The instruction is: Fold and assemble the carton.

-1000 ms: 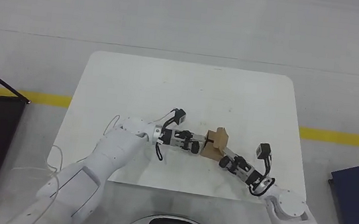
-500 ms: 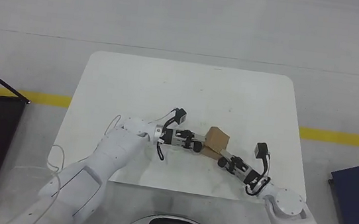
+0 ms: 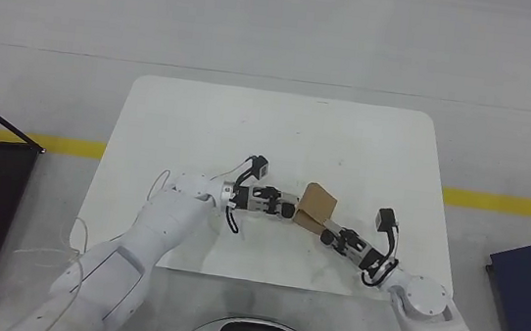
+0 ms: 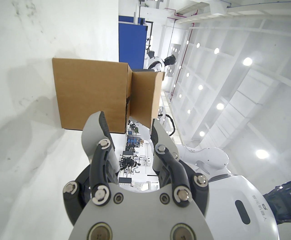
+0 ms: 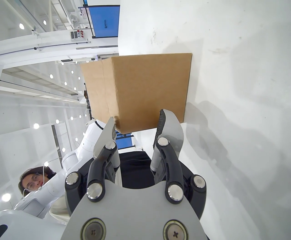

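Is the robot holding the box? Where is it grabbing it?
Nothing is clearly gripped. The carton stands on the table. The left gripper and right gripper are open, with their fingertips at its opposite sides.

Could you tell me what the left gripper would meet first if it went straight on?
The carton: the open left gripper points straight at its near edge, close ahead on the table. Whether a finger touches it is unclear.
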